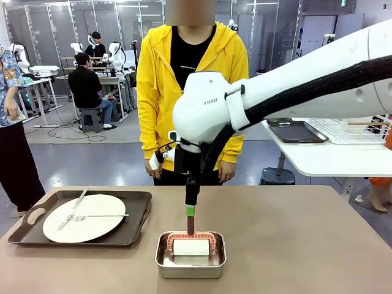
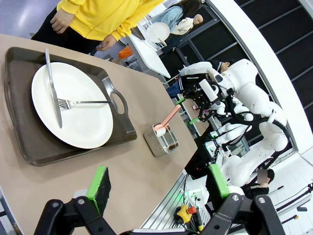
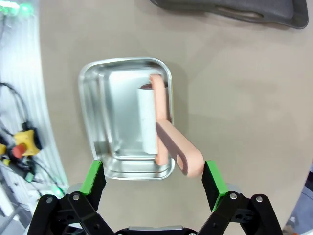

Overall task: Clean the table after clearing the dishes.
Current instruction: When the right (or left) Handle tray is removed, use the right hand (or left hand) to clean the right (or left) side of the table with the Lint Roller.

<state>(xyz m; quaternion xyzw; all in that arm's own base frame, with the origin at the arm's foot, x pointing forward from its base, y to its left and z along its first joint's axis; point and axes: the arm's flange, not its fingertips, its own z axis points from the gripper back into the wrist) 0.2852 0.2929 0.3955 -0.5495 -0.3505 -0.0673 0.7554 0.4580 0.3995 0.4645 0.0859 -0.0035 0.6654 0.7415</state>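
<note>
The right pincer hangs spread over the steel pan on the bench. The roller's pink handle rises between its pads, touching neither. The plate on its tray lies well to its left. The left pincer is spread too.

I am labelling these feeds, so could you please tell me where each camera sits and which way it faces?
Front: between the arms, facing the person across the table; the right arm and right gripper show above the steel pan.
Left wrist: from that wrist, looking across the plate toward the pan; the open left gripper below.
Right wrist: looking down at the pan past its open fingers.
Shared: all show the pan.
</note>
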